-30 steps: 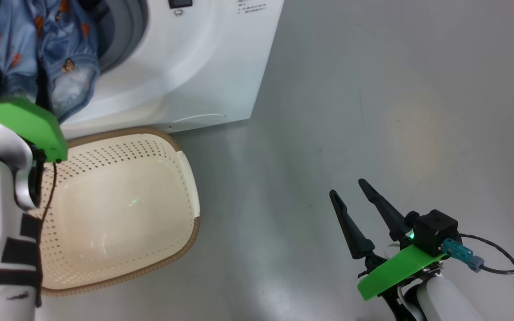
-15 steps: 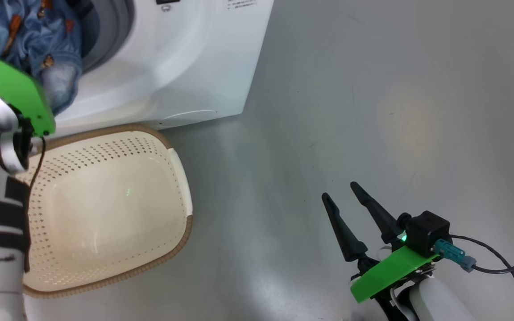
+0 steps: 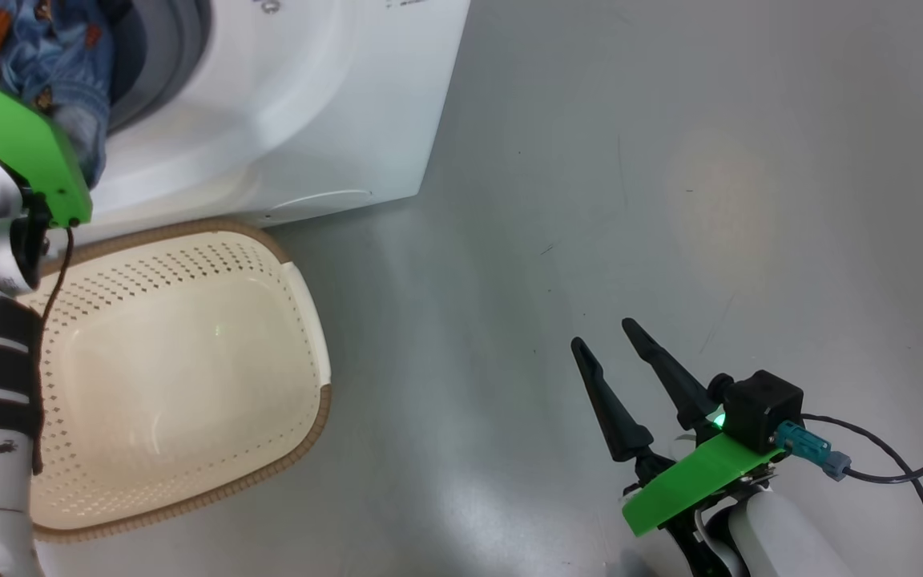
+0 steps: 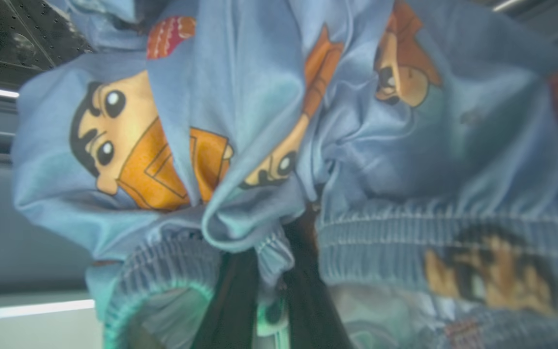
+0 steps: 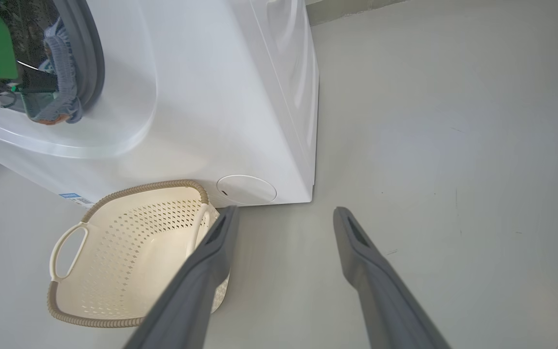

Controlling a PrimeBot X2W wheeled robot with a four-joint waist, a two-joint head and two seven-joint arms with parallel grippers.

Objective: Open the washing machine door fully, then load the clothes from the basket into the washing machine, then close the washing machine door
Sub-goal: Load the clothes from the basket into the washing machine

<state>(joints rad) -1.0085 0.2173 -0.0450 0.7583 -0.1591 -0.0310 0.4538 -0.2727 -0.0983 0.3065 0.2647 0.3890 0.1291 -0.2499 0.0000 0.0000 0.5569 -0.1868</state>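
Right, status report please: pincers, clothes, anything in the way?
Left pincer shut on the clothes at the washing machine mouth. Right pincer open over floor. Basket at its foot.

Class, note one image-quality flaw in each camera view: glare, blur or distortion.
Head view: pale glare patches on the glossy floor. Left wrist view: the clothes sit so close that the lower folds blur. Right wrist view: the wide lens bows the straight edges of the washing machine.
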